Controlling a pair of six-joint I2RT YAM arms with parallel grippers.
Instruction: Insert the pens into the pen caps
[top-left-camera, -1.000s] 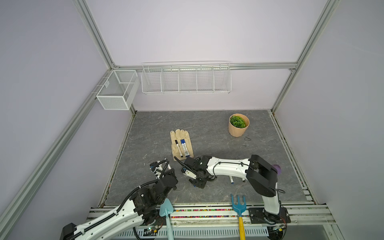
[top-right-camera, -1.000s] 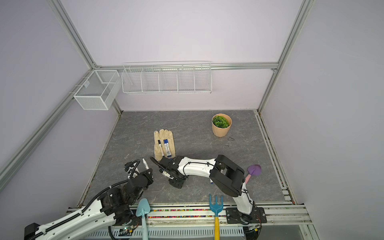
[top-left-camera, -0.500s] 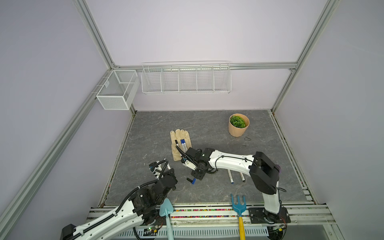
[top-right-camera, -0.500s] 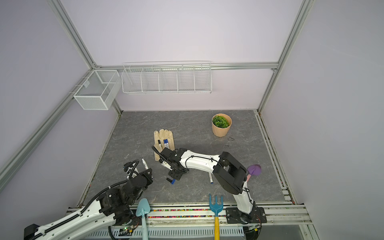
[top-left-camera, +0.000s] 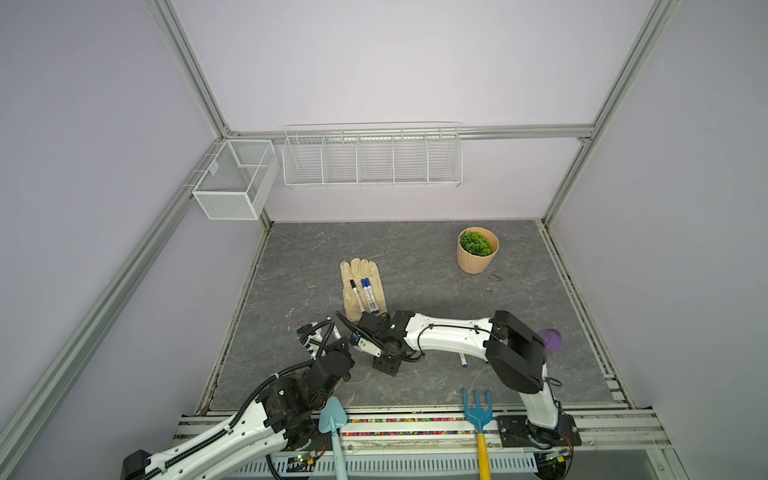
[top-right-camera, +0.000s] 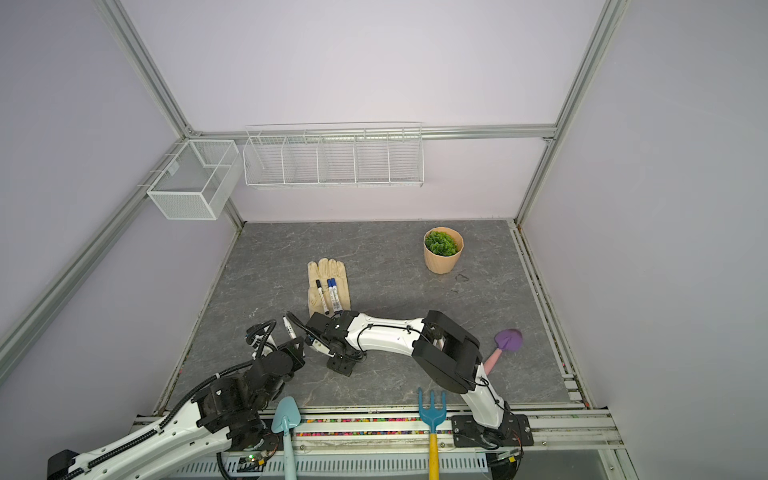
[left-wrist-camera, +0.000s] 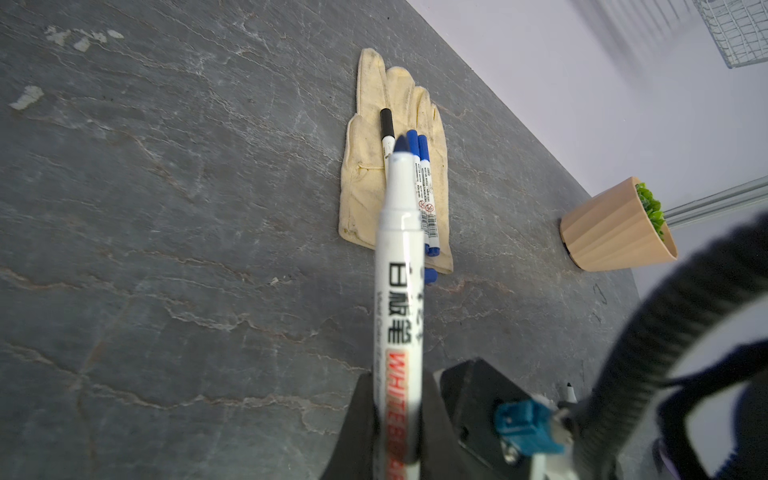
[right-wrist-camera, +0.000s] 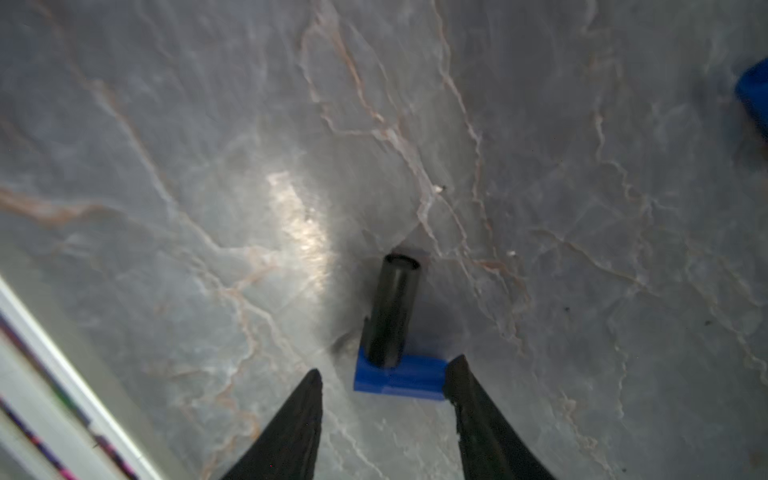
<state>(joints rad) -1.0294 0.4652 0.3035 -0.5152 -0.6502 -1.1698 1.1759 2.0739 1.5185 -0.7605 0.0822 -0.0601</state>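
moved: right gripper (right-wrist-camera: 385, 368) has swung back from the glove (top-left-camera: 361, 286) to the loose caps, jaws wider than a second ago
right pincer: spread, holding nothing; one finger touches blue cap (right-wrist-camera: 411, 380), lower centre in both top views
left pincer: left gripper (left-wrist-camera: 397, 399) pressed onto held pen (left-wrist-camera: 399, 291), lower centre-left
handling: caps light, stiff, slick, likely to roll; pinch across the round sides
axis: blue cap lies flat across the jaw gap; black cap (right-wrist-camera: 395, 307) touches it crosswise, mouth away; pen's bare tip points up-frame toward the glove
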